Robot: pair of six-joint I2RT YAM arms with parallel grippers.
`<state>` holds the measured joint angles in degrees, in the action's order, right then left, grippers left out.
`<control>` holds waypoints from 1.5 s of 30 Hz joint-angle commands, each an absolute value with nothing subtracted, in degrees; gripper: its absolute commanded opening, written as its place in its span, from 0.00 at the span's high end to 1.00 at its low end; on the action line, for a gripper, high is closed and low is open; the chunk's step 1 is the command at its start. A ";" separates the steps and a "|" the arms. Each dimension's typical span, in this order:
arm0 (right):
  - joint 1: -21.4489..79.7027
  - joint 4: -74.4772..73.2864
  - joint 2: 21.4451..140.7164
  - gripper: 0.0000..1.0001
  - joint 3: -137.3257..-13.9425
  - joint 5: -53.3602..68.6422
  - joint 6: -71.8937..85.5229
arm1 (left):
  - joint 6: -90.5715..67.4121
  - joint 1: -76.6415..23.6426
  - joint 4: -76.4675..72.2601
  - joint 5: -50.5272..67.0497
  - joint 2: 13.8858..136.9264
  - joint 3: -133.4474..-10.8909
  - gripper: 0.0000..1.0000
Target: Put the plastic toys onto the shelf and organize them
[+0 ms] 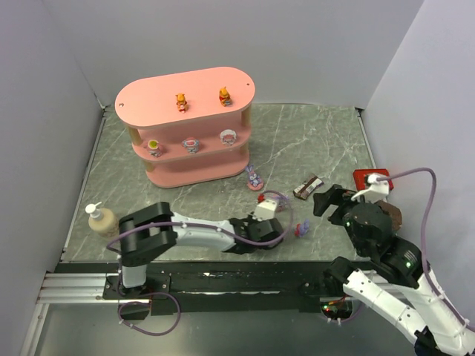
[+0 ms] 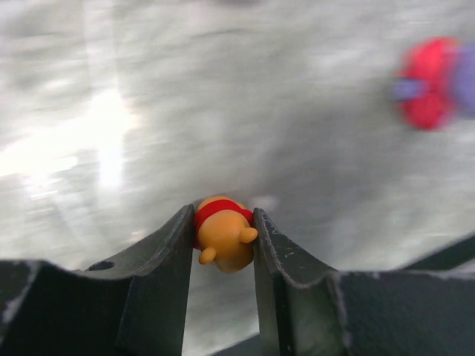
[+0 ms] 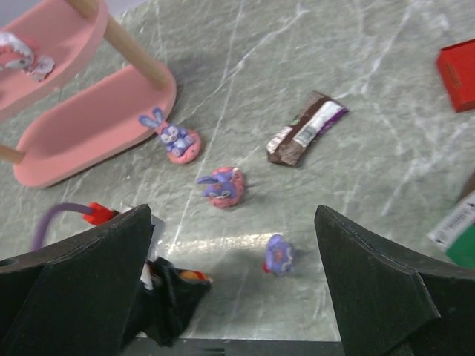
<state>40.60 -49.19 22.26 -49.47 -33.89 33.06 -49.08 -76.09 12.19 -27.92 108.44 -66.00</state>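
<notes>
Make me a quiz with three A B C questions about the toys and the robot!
1. How many orange bears stand on the top tier of the shelf? A one; B two; C four.
2. Where are the purple toys? A on the table; B on the shelf; C in a gripper.
3. The left gripper is: A open, empty; B shut on an orange bear; C holding a purple toy.
Answers: B, two stand there; A, all three lie on the table; B, it pinches the bear.
</notes>
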 commanded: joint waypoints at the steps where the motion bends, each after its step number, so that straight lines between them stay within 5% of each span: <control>1: 40.43 -40.89 27.49 0.04 -47.73 -28.41 31.47 | -44.40 -73.65 10.37 -29.88 101.00 -58.03 0.99; 8: 40.52 -30.34 37.78 0.04 -46.41 -18.92 29.71 | -36.05 -73.57 7.22 -29.62 94.58 -48.26 0.94; 14: 40.52 -26.81 42.97 0.05 -46.67 -16.52 29.62 | -30.77 -72.07 -5.53 -20.13 88.16 -39.47 0.70; 30: 40.43 -25.58 44.48 0.04 -46.41 -16.61 29.53 | -34.00 -71.98 -3.08 -22.93 89.47 -41.13 0.21; 34: 40.52 -25.84 43.77 0.04 -45.97 -17.05 29.53 | -39.80 -72.16 -0.62 -25.74 88.77 -41.31 0.19; 45: 40.43 -27.07 41.57 0.04 -44.82 -18.72 29.36 | -47.11 -78.48 -0.88 -34.80 91.05 -41.04 0.32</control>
